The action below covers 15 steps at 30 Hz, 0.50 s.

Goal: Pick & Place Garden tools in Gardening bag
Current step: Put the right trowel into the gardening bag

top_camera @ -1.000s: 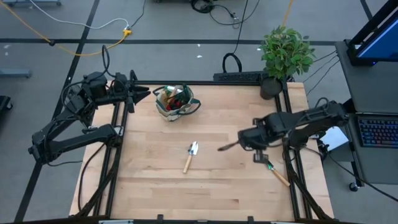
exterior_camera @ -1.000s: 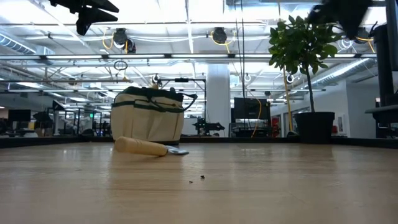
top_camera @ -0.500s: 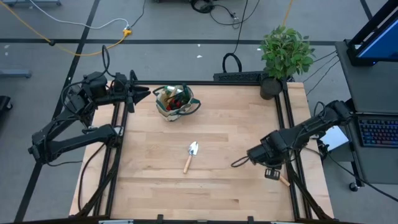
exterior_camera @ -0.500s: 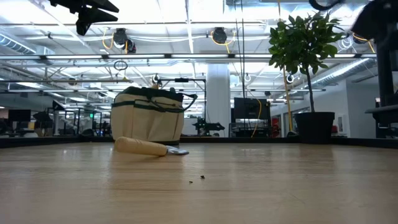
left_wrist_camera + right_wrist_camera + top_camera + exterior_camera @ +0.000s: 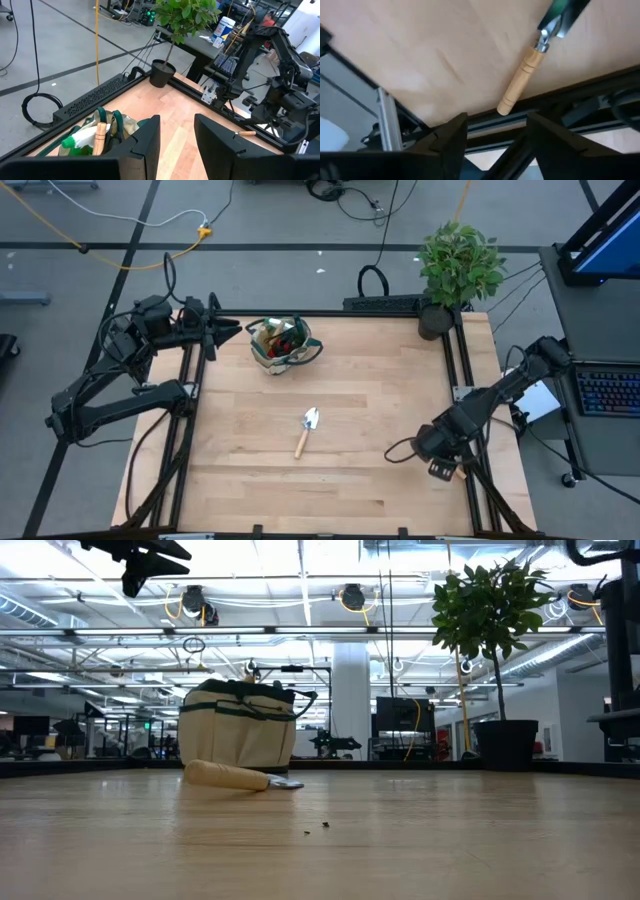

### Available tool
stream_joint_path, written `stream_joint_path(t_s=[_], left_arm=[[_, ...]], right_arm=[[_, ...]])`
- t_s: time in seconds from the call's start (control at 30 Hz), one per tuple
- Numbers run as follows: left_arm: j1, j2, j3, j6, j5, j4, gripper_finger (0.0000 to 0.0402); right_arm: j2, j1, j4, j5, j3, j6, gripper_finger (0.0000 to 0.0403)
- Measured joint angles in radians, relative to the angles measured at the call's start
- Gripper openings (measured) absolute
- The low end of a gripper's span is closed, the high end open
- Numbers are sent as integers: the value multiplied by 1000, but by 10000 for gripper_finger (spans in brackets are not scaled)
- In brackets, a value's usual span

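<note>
The beige, green-trimmed gardening bag (image 5: 283, 343) stands on its base at the table's far left, with a green spray bottle (image 5: 80, 139) and a wooden handle sticking out. A silver trowel with a wooden handle (image 5: 305, 432) lies flat mid-table. A green-bladed tool with a wooden handle (image 5: 522, 80) lies flat by the right rail, its handle end toward the edge. My right gripper (image 5: 495, 135) hovers open above it, mostly hiding it in the high view, where the right gripper (image 5: 435, 450) stands near the right edge. My left gripper (image 5: 175, 140) waits open left of the bag, raised.
A potted plant (image 5: 455, 265) stands at the far right corner. Black frame rails (image 5: 465, 410) run along the table's sides. A desk with a keyboard (image 5: 605, 390) sits beyond the right edge. Bare wood lies between the bag, the trowel and the right rail.
My right gripper has swung from the middle right of the table toward the near edge and the right rail, and now stands over the green-bladed tool. The tools and the bag have stayed where they were.
</note>
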State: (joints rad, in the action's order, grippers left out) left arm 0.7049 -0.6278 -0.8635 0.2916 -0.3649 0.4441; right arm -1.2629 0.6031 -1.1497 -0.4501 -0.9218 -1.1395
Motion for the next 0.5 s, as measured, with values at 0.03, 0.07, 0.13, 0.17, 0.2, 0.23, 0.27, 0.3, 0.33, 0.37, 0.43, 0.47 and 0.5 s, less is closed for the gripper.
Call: stream_joint_path(t_s=[0.03, 0.07, 0.13, 0.17, 0.2, 0.23, 0.27, 0.3, 0.33, 0.37, 0.43, 0.47, 0.5], left_arm=[[0, 0, 0, 0, 0, 0, 124], [0, 0, 0, 0, 0, 0, 124], [0, 0, 0, 0, 0, 0, 124], [0, 0, 0, 0, 0, 0, 124], [0, 0, 0, 0, 0, 0, 124], [0, 0, 0, -3, 0, 0, 124], [0, 0, 0, -9, 0, 0, 124], [0, 0, 0, -15, 0, 0, 124], [0, 0, 0, -20, 1, 0, 124], [1, 0, 0, -22, 2, 0, 124], [1, 0, 0, -24, 10, 0, 124], [1, 0, 0, -24, 10, 0, 124], [0, 0, 0, -24, 10, 0, 124]], right_arm=[[0, 9, 15, 0, 9, -27, 200], [0, 16, 33, -1, 20, -59, 204], [0, 33, 75, -2, 44, -128, 209], [0, 41, 99, -9, 58, -160, 211], [0, 48, 123, -25, 75, -190, 212], [0, 56, 149, -33, 94, -223, 212], [0, 62, 169, -37, 110, -253, 212], [0, 68, 184, -45, 126, -283, 211], [0, 73, 195, -48, 140, -305, 211], [0, 77, 201, -50, 155, -329, 211], [0, 81, 229, -50, 183, -364, 212], [0, 81, 250, -50, 195, -379, 213], [0, 81, 271, -50, 204, -391, 214]])
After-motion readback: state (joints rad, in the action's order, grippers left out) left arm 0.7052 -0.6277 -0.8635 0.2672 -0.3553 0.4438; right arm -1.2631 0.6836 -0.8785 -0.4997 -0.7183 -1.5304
